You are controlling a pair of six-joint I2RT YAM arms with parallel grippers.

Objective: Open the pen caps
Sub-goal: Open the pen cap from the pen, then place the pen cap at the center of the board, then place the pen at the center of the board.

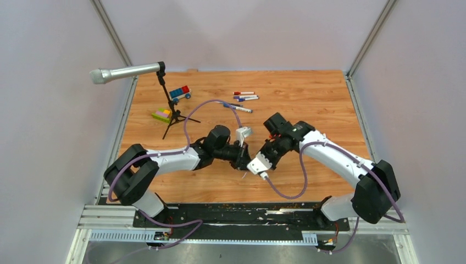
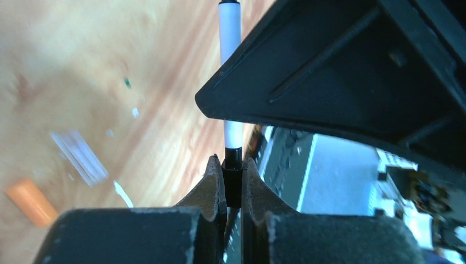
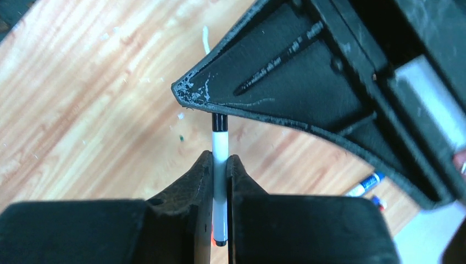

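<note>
One pen (image 3: 220,144) hanging mid-frame between two grippers: left gripper (image 2: 233,165) clenching its black cap (image 2: 233,184), right gripper (image 3: 220,162) clamping the white barrel. About four more pens (image 1: 244,98) lying upper centre on worktop (image 1: 308,99).

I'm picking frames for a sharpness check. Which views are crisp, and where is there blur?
Top external: evenly lit and sharp throughout. Left wrist: the table is smeared and an orange object at lower left is just a blur, while the pen in the left pincer is fairly crisp. Right wrist: the wood grain and the pen clamped by the right pincer are sharp.
</note>
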